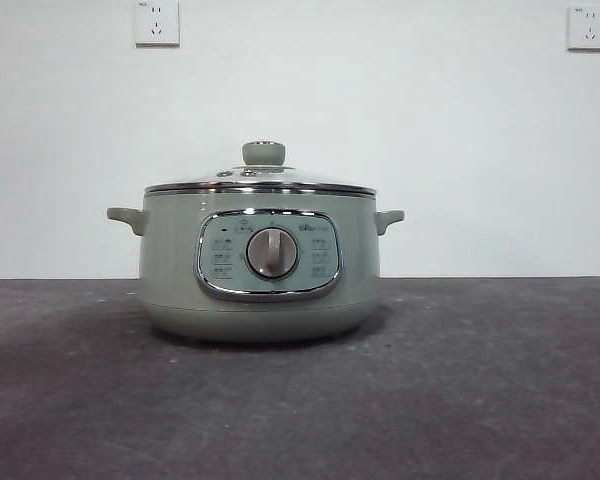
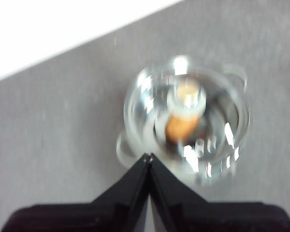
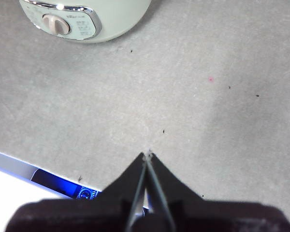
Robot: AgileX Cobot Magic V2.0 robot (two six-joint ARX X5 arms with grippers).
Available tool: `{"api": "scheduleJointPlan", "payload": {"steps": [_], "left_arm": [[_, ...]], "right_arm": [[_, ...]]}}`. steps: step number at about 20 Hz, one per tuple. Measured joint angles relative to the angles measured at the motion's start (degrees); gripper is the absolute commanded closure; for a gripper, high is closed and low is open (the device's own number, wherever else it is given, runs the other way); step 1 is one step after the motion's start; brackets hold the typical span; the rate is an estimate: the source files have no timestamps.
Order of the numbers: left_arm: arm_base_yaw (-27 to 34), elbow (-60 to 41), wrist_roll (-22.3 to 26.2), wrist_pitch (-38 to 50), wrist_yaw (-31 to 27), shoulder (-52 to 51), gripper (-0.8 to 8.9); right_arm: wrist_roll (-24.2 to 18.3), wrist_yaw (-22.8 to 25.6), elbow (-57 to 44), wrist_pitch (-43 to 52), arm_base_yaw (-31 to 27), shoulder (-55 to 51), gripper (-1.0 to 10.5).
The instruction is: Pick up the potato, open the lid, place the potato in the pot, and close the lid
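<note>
The sage-green pot [image 1: 260, 265] stands on the grey table with its control panel and dial facing the front view. The glass lid [image 1: 261, 181] with its green knob [image 1: 264, 153] sits shut on it. In the left wrist view the orange-brown potato [image 2: 181, 127] shows through the lid [image 2: 183, 116], inside the pot. My left gripper [image 2: 148, 157] is shut and empty, high above the pot. My right gripper [image 3: 148, 155] is shut and empty over bare table, apart from the pot [image 3: 87, 19]. Neither arm shows in the front view.
Two wall sockets [image 1: 157, 22] [image 1: 588, 27] sit on the white wall behind. The table's front edge [image 3: 19, 166] with a blue-lit device shows in the right wrist view. A small pink speck [image 3: 210, 79] lies on the table.
</note>
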Motion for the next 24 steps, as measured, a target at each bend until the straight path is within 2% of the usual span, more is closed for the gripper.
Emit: {"api": "scheduleJointPlan", "payload": {"steps": [6, 8, 11, 14, 17, 24], "left_arm": [[10.16, -36.39, 1.42, 0.04, -2.03, -19.02, 8.16], [14.73, -49.83, 2.03, 3.39, -3.45, -26.91, 8.16], [20.9, -70.03, 2.58, 21.55, -3.93, -40.81, 8.16], [22.77, -90.36, 2.08, 44.89, 0.39, -55.8, 8.15], [22.47, -100.61, 1.9, 58.77, 2.25, -66.18, 8.15], [22.36, -112.13, 0.13, 64.15, 2.27, -75.6, 8.15]], "right_arm": [[0.0, 0.02, 0.0, 0.02, 0.0, 0.0, 9.5], [0.0, 0.0, 0.0, 0.02, 0.0, 0.0, 9.5], [0.0, 0.0, 0.0, 0.0, 0.0, 0.0, 9.5], [0.0, 0.0, 0.0, 0.02, 0.0, 0.0, 9.5], [0.0, 0.17, -0.02, 0.02, 0.0, 0.0, 9.5], [0.0, 0.26, -0.02, 0.02, 0.0, 0.0, 9.5]]}}
